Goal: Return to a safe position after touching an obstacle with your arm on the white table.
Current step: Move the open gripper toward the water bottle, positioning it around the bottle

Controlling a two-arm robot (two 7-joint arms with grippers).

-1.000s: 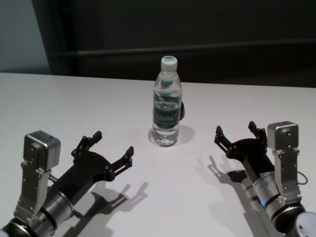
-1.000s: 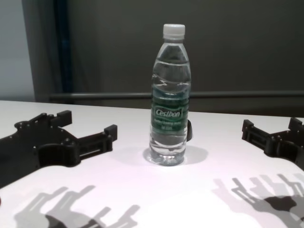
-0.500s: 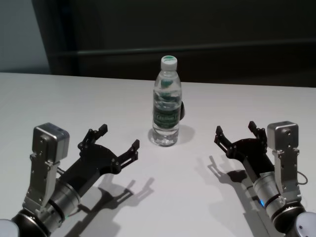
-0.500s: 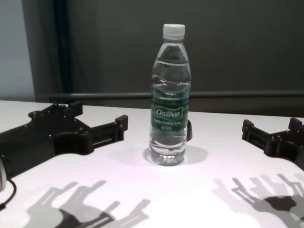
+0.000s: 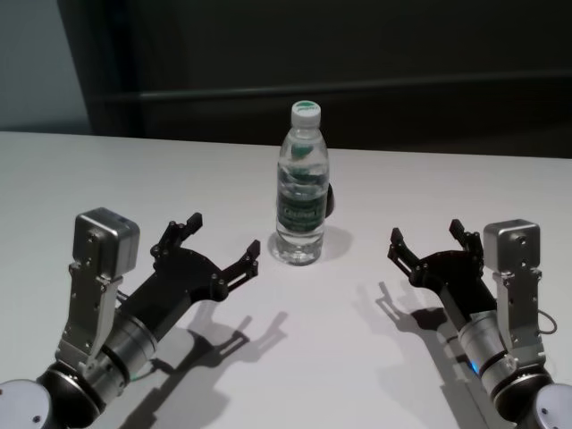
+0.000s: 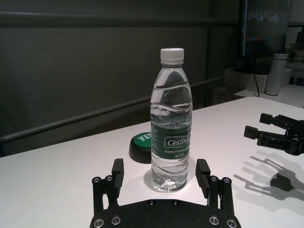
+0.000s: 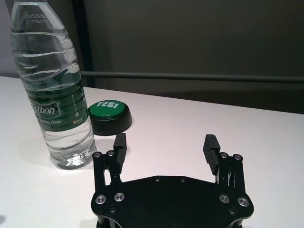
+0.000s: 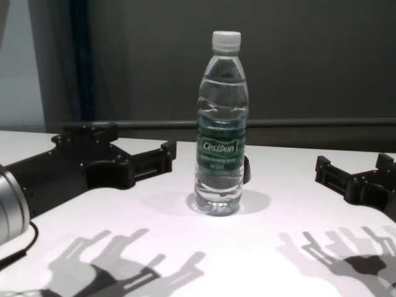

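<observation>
The obstacle, a clear water bottle (image 5: 301,188) with a white cap and green label, stands upright at the middle of the white table (image 5: 134,179). My left gripper (image 5: 223,239) is open and empty, hovering just left of the bottle's base and pointing at it, with a small gap between them. The left wrist view shows the bottle (image 6: 171,128) straight ahead, just beyond the open fingers (image 6: 118,170). My right gripper (image 5: 426,234) is open and empty, low over the table to the right of the bottle. It also shows in the right wrist view (image 7: 166,141).
A green "YES!" button (image 7: 110,114) with a black base sits on the table just behind the bottle. A dark wall and rail run behind the table's far edge. Bare tabletop lies to the left, to the right and in front of the bottle.
My left gripper has moved forward and right, closer to the bottle, still open. The bottle and the right arm have not moved.
</observation>
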